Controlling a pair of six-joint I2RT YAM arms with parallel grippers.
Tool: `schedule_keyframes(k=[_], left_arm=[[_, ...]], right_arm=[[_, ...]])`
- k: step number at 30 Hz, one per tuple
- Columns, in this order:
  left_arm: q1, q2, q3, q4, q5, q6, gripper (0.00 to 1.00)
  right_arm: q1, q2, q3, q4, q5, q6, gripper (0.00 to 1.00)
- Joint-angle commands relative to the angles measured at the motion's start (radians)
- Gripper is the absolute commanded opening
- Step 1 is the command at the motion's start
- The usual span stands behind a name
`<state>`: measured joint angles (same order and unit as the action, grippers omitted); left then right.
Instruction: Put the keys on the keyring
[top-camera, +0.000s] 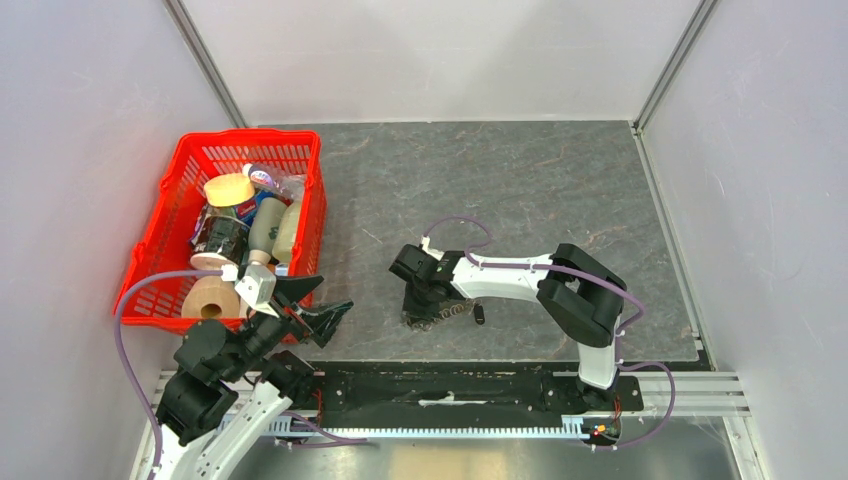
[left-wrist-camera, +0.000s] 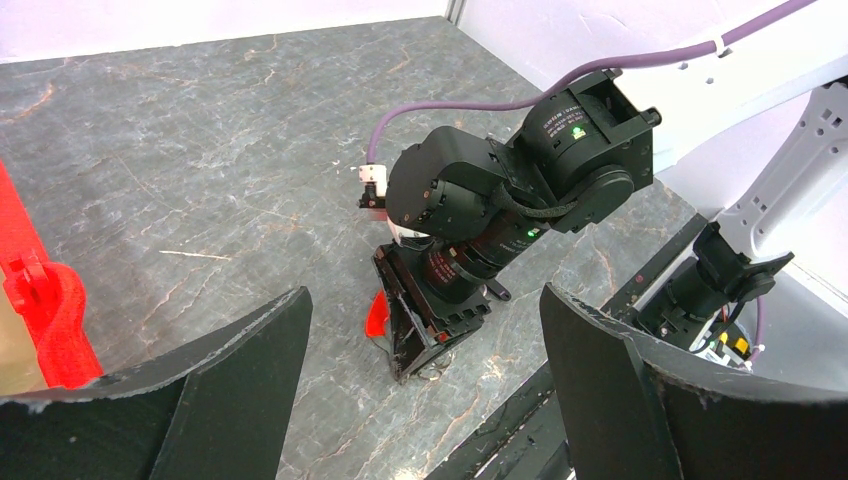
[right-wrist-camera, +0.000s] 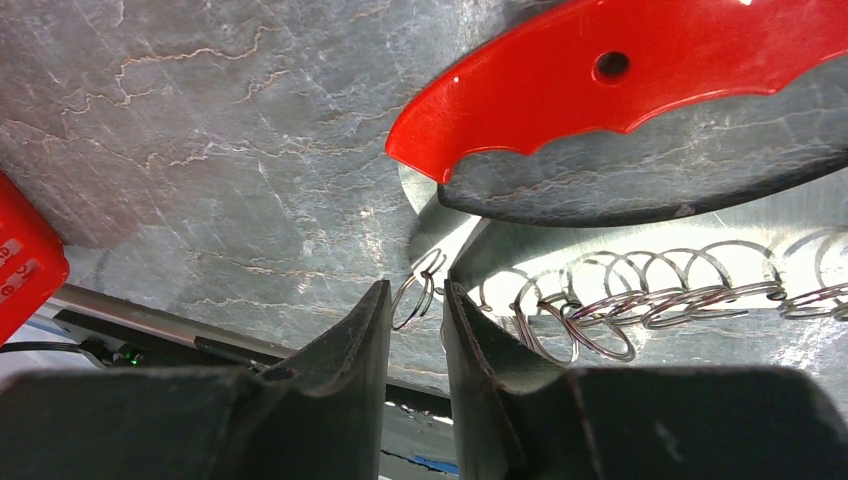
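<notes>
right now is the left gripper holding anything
No, the left gripper has its fingers spread wide with nothing held between them.

I work on a dark grey stone-look tabletop (top-camera: 520, 180) with pale veins, matte, a few soft glare patches. Plain pale lilac-white panels box it in: back wall (top-camera: 440, 50), left wall (top-camera: 70, 150), right wall (top-camera: 770, 200). Metal corner posts (top-camera: 205, 60) at both back corners. Near edge: black plate (top-camera: 450, 385), then ribbed aluminium rail (top-camera: 450, 432). Light even and diffuse, shadows faint.
</notes>
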<state>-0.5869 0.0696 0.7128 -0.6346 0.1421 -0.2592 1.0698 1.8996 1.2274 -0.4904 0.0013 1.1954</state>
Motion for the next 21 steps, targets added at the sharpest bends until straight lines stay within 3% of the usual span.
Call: schedule_keyframes(k=[1,21], left_arm=[[-0.006,-0.005,-0.006,0.018,0.019,0.039,0.91],[-0.005,-0.007,-0.005,0.017,0.019,0.040,0.91]], right_arm=[[0.007,-0.021,0.038,-0.019,0.030,0.003,0.33],[0.007,-0.023,0.051,0.009,0.011,0.037,0.25]])
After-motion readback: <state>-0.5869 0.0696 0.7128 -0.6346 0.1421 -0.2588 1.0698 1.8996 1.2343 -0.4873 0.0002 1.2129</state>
